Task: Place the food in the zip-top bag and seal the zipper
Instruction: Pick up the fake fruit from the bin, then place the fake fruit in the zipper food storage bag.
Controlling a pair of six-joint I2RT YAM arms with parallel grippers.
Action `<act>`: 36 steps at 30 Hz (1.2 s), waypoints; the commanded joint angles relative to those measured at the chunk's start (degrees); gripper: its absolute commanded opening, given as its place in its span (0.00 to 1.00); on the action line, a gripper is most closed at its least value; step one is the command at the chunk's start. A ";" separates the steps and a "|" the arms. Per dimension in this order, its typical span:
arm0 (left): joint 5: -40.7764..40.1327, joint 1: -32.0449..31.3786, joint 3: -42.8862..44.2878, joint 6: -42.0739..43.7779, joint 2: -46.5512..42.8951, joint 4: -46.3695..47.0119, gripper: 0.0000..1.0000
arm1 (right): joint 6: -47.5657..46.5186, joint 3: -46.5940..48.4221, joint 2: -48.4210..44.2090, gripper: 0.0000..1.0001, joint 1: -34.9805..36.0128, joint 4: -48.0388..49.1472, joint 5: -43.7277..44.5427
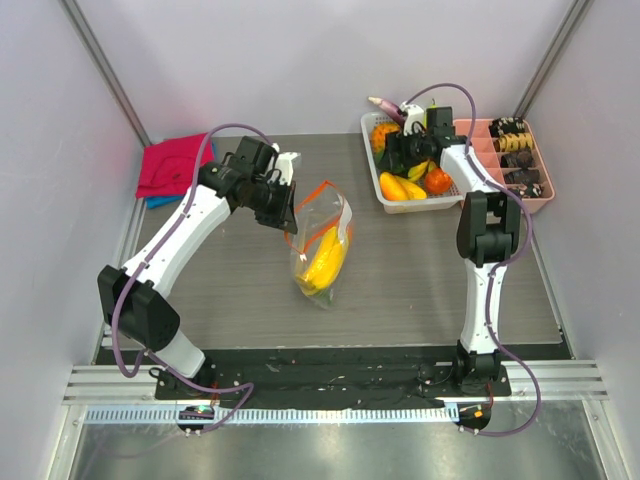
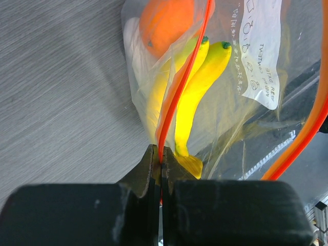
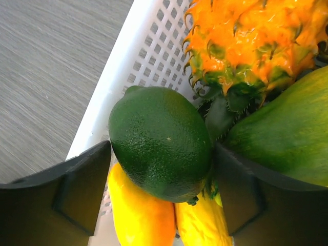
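While the left gripper [image 2: 160,154] pinches shut on the orange-red zipper strip [image 2: 182,84] of the clear crinkly bag [image 2: 236,128], the right gripper [image 3: 161,154] is closing around a glossy green fruit [image 3: 154,133] — round, slick, liable to squirt free.

Grey wood-grain table [image 1: 420,290] under everything, closed in by pale walls [image 1: 300,60] at the back and both sides. At the far-left corner, a red folded cloth [image 1: 172,165], lying over a blue piece [image 1: 160,201] with only an edge showing. At the far right, a white lattice basket [image 1: 371,150], touching a pink compartment tray [image 1: 478,132] just to its right. In the tray's right-hand compartments, dark brown and tan pieces [image 1: 515,150], too small to identify. Along the near edge, a black strip [image 1: 330,362], then a metal rail [image 1: 330,385]
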 commanded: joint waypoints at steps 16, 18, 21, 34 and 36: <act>1.24 -0.26 1.83 -0.02 -2.16 2.23 0.00 | 7.33 1.03 -23.06 0.10 -1.22 -0.62 -12.14; 1.07 -0.88 2.53 -0.10 -2.43 2.41 0.00 | 11.11 0.51 -25.61 0.07 -0.52 -0.89 -16.21; 2.65 -1.41 3.68 -0.63 -2.34 2.32 0.00 | 13.84 -1.69 -30.44 0.05 1.58 -0.89 -21.85; 10.29 -2.72 3.68 -1.16 -2.43 2.06 0.00 | -31.08 -15.85 -47.33 0.04 18.02 -24.07 -22.92; 10.73 -2.99 3.59 -1.07 -2.52 2.23 0.00 | -37.19 -15.32 -47.16 0.04 20.04 -29.52 -21.34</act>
